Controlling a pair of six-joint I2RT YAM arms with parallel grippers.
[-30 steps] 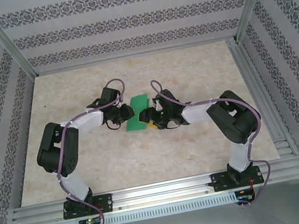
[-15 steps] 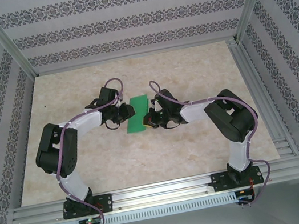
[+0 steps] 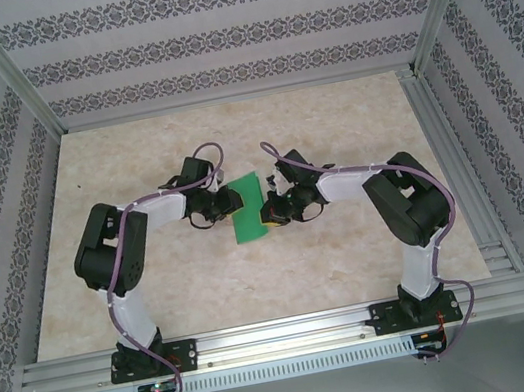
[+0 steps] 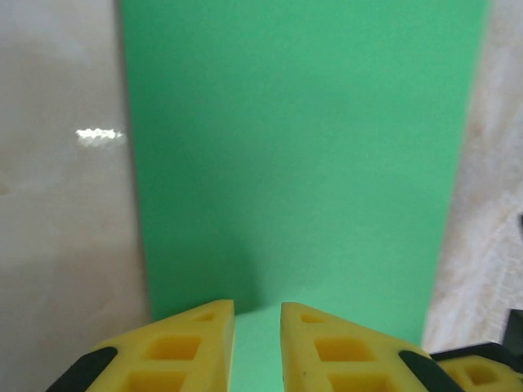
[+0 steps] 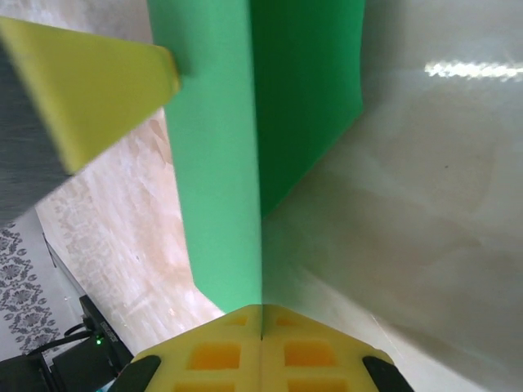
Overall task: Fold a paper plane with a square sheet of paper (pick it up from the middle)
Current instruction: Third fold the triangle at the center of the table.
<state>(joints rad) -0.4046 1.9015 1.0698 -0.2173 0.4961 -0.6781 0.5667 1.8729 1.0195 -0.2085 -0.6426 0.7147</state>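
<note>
The square sheet of paper (image 3: 247, 209) is bright green and lies folded into a narrow strip at mid-table between both grippers. My right gripper (image 3: 267, 213) is at its right edge. In the right wrist view its fingers (image 5: 261, 312) are pressed together on the paper's edge (image 5: 216, 163), which runs straight into the seam, and one flap stands up from the table. My left gripper (image 3: 231, 201) is at the strip's left edge. In the left wrist view its yellow fingertips (image 4: 257, 309) hover over the paper (image 4: 294, 147) with a narrow gap between them, gripping nothing.
The marbled tabletop (image 3: 158, 296) stretches out on all sides of the paper. Aluminium rails run along the near edge (image 3: 286, 332) and the right side (image 3: 461, 171), with patterned walls behind. A left fingertip (image 5: 90, 90) shows in the right wrist view.
My right gripper has shut on the paper's right edge. Both grippers and the strip have shifted slightly toward the near side, and the strip now lies straighter.
</note>
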